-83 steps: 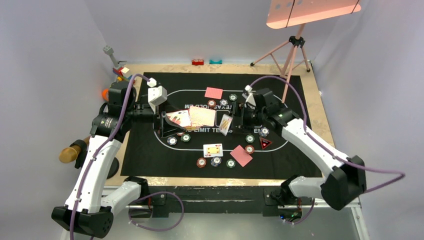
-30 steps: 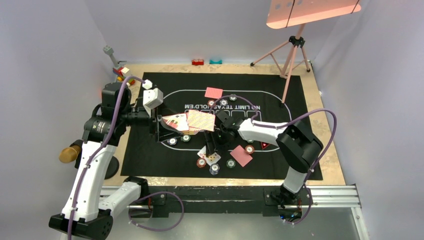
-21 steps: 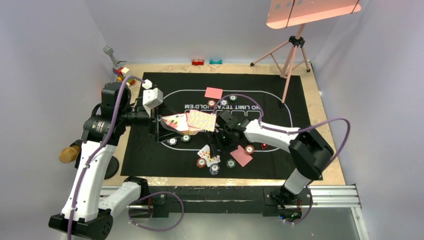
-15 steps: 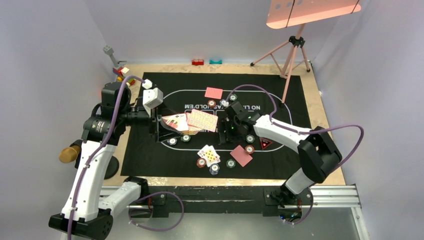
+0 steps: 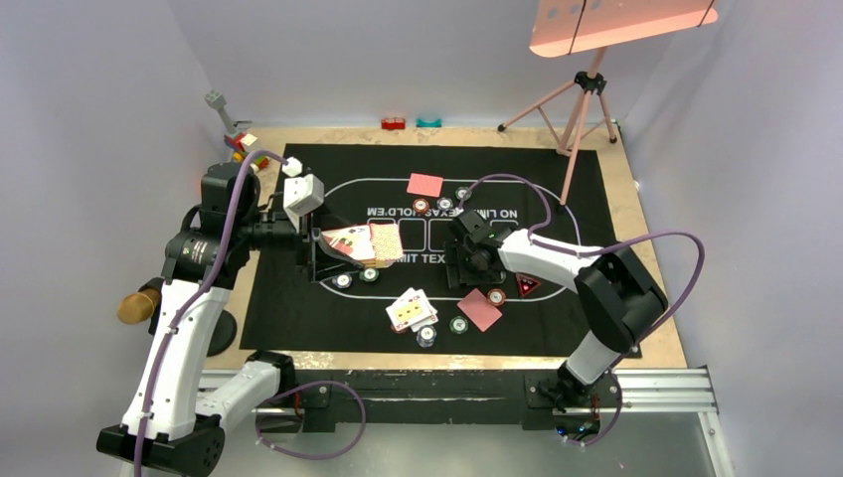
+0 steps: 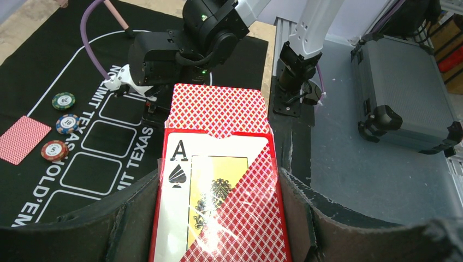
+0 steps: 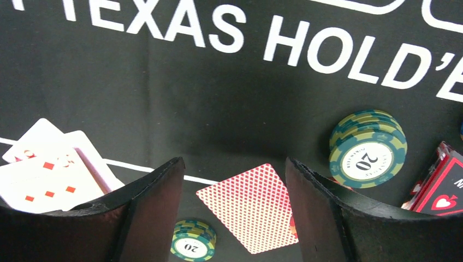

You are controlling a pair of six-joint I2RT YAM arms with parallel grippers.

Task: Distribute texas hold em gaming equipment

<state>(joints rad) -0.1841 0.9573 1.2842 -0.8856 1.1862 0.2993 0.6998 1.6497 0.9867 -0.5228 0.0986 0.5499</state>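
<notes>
Right end effector (image 7: 232,169) left face-up cards (image 5: 411,309).

The top view looks down from above and behind the arm bases, taking in the whole mat (image 5: 283,308) and counter (image 5: 621,199). The left wrist view sits close behind the left fingers (image 6: 131,218) and the pack of cards (image 6: 218,180) clamped between them, facing the right arm (image 6: 213,33), also seen from above. The right wrist view hangs low, looking down between the spread right fingers (image 7: 153,207); its red-backed card (image 7: 251,207) shows from above too.
</notes>
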